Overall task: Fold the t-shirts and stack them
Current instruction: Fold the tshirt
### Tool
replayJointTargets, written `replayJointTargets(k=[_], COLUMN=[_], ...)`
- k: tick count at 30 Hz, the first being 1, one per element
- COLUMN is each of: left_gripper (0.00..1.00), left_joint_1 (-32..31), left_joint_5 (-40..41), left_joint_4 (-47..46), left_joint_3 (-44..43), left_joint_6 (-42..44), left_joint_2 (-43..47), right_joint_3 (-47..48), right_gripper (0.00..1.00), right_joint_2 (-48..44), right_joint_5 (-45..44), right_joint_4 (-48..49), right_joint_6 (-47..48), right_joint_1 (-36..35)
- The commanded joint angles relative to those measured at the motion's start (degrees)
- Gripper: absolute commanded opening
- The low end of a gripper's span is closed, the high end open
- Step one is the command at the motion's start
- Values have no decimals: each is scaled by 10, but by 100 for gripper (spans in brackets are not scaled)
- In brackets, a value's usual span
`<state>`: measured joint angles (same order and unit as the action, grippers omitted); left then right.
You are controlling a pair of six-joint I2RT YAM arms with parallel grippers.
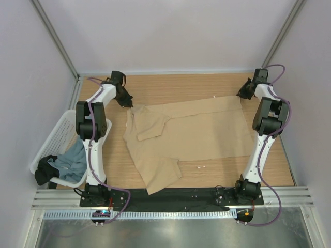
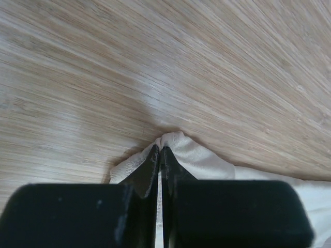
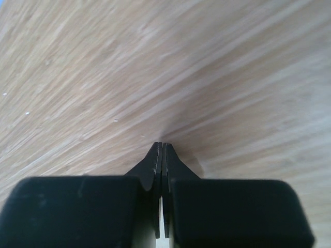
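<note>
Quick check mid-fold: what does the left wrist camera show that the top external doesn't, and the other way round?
Left wrist only: the left gripper shut on a small pinched peak of the tan t-shirt. Top external only: the whole shirt spread out, the right gripper at its far right corner, and the grey-blue t-shirt in the white basket. Both: tan cloth, left gripper, wooden table.

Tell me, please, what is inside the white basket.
A crumpled grey-blue t-shirt and something dark lie in the basket; the left arm covers one edge, and anything beneath the cloth is hidden.
</note>
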<state>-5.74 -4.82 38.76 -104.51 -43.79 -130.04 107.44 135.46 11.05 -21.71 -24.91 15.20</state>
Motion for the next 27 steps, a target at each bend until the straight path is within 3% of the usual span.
replayJointTargets(k=[1,3,14,15,17,19,20,22,23,24,27], left_gripper=[0,0,0,5,27,36,50,61,61,59,51], left_joint_1=[9,9,10,10,11,13,13,13,13,13,12], left_joint_5=[-5,-4,35,36,38,42,45,67,70,68,32], left_joint_4=[-70,-88,-163,-192,-200,-180,-170,-131,-125,-120,-99], left_joint_3=[18,25,68,79,86,78,67,57,61,67,84], left_joint_6=[-29,-32,-33,-30,-20,-10,-2,19,27,32,46], left_joint_2=[51,55,102,111,118,121,122,134,142,150,171], right_joint_3=[-29,-42,-31,-28,-21,-6,0,26,37,54,63], right_gripper=[1,1,1,1,1,1,2,19,25,36,54], right_joint_2=[-59,-69,-63,-61,-58,-54,-53,-50,-50,-51,-71], right_joint_5=[-106,-144,-157,-160,-151,-150,-150,-159,-165,-182,-210], right_joint_4=[33,42,41,37,31,21,9,-30,-47,-62,-115], right_joint_6=[0,2,1,3,8,12,19,29,38,42,45], right_joint_1=[7,12,15,15,16,16,16,16,16,16,15])
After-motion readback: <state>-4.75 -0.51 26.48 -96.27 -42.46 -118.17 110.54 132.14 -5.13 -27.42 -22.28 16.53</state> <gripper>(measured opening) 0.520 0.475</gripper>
